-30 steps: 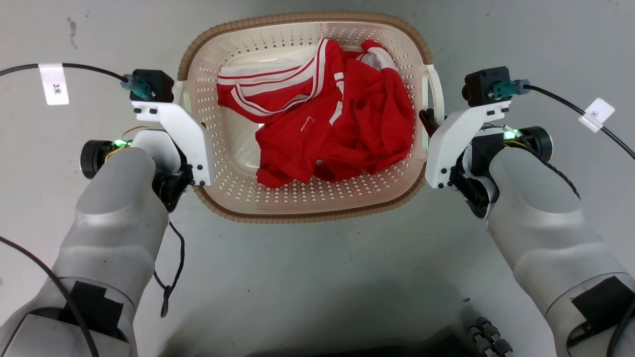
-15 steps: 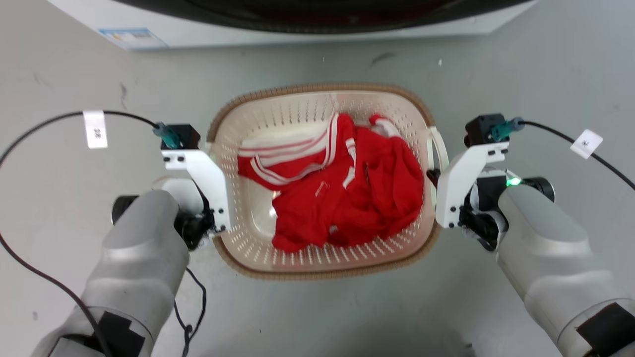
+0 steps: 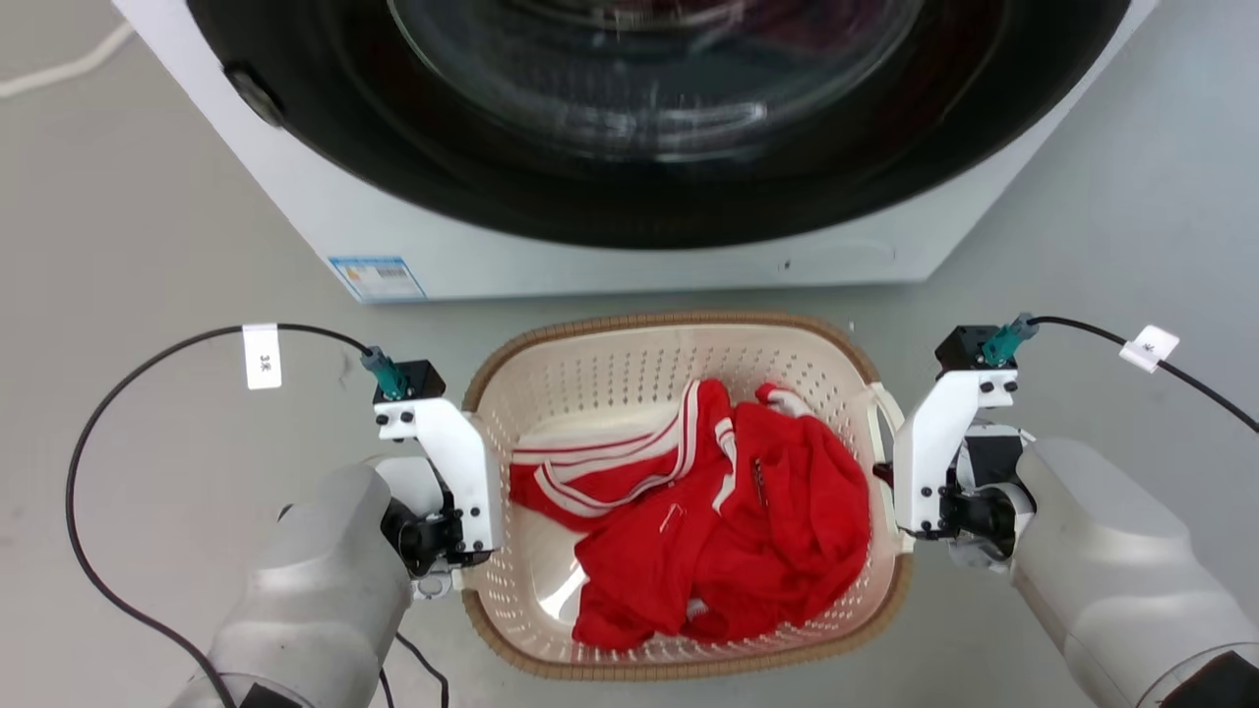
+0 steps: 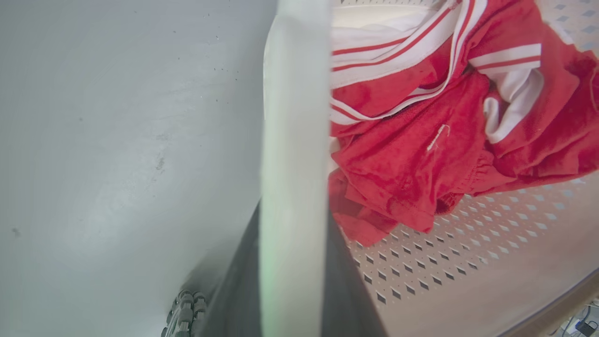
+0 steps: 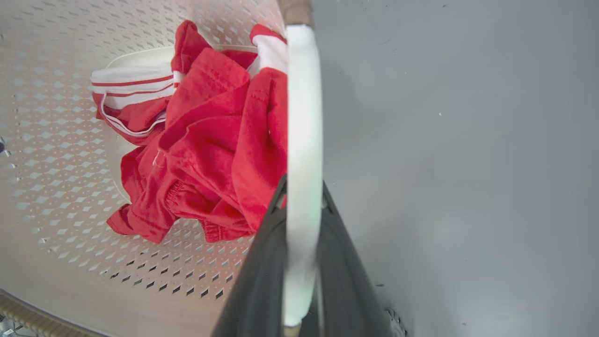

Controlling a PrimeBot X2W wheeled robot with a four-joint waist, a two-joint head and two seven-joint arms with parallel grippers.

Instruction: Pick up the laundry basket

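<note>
Cream perforated plastic with a brown woven-look rim: the laundry basket (image 3: 669,321) is low in the middle of the head view, just in front of a white washing machine (image 3: 610,258). We cannot tell from above whether its base rests on the grey floor (image 3: 148,246) or hangs clear of it. A heap of red clothes (image 3: 728,531) with white stripes lies inside, toward the right side.

Both pale forearms rise from the lower corners and bend inward, so each wrist stands close against a short side of the basket. The left end effector (image 4: 294,210) pinches the left handle (image 4: 292,117), and the right end effector (image 5: 304,185) pinches the right handle (image 5: 304,117).

In the head view, white brackets cover the fingers, so the grip is hidden there. The wrist views supply it: in each, two dark fingers press on the white loop from either side. Past each loop we see bare floor on one side, and the holed wall and clothes on the other.

A second ago the head view held the basket high in the picture, with floor around it. The whole picture has since shifted, so the camera has moved, and the machine's dark round door (image 3: 649,98) now takes the top. Both end effectors are at the same handles as before, and the clothes lie as they did.
</note>
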